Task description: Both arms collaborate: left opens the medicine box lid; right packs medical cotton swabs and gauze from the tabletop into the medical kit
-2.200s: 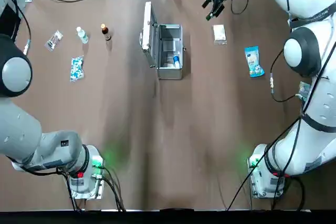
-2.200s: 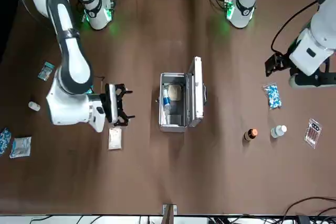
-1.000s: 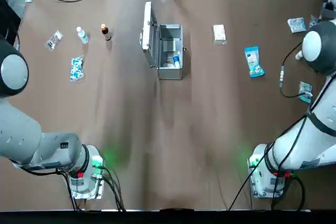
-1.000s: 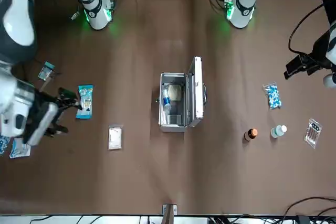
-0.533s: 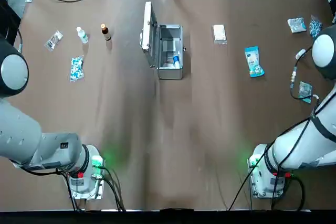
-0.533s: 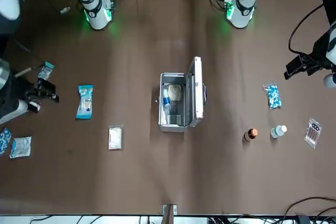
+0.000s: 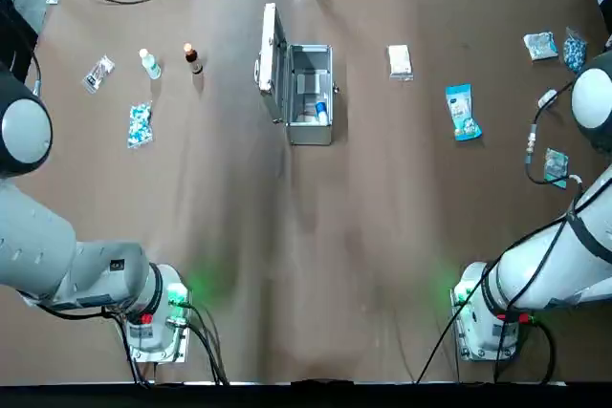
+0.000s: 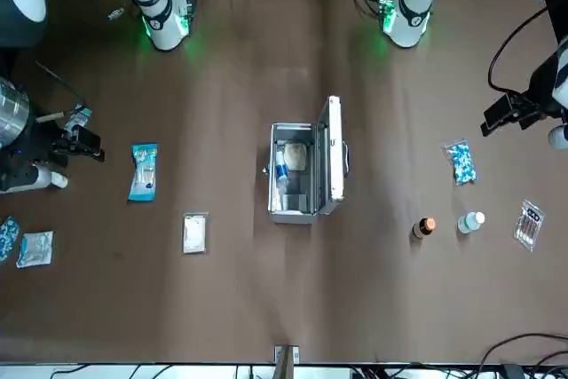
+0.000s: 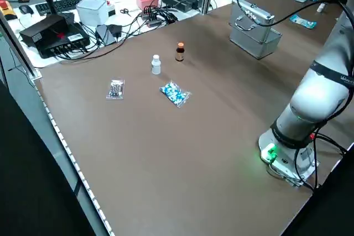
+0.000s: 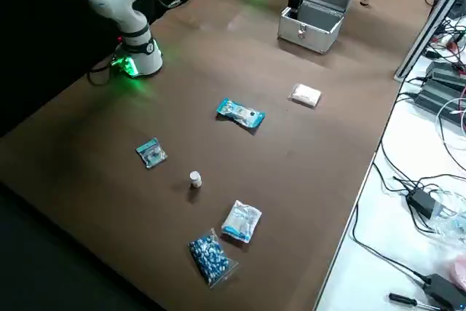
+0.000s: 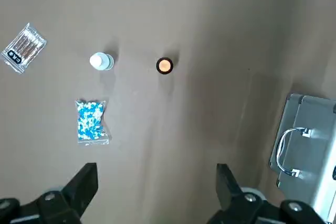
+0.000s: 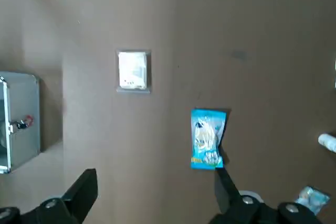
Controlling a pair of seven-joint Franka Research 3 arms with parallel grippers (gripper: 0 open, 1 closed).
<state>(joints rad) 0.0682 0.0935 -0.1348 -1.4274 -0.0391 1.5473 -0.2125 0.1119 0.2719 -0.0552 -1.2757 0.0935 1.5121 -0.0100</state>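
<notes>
Standing open, the medicine box (image 7: 311, 95) was seen near the middle of the worktop (image 7: 363, 236), its lid (image 7: 272, 62) swung out toward the robot's left. A blue-capped bottle (image 7: 322, 112) and a pale item (image 8: 295, 157) were held inside. The right hand (image 12: 156, 170) was spread, with nothing gripped, and was held above the right part of the worktop. The left hand (image 11: 157, 165) was also spread and empty, held over the left part. To the box's right, a white packet (image 7: 400, 62) and, farther out, a blue packet (image 7: 462, 112) were laid flat, well apart. Beyond them, a silvery-blue packet (image 7: 540, 46), a bag of blue pieces (image 7: 575, 51), a small white bottle (image 7: 546, 98) and a teal-topped packet (image 7: 556, 166) were spread out. On the left, a clear packet of sticks (image 7: 98, 74), a white-capped bottle (image 7: 149, 64), a brown bottle (image 7: 193, 58) and a blue-and-white bag (image 7: 140, 125) were seen
</notes>
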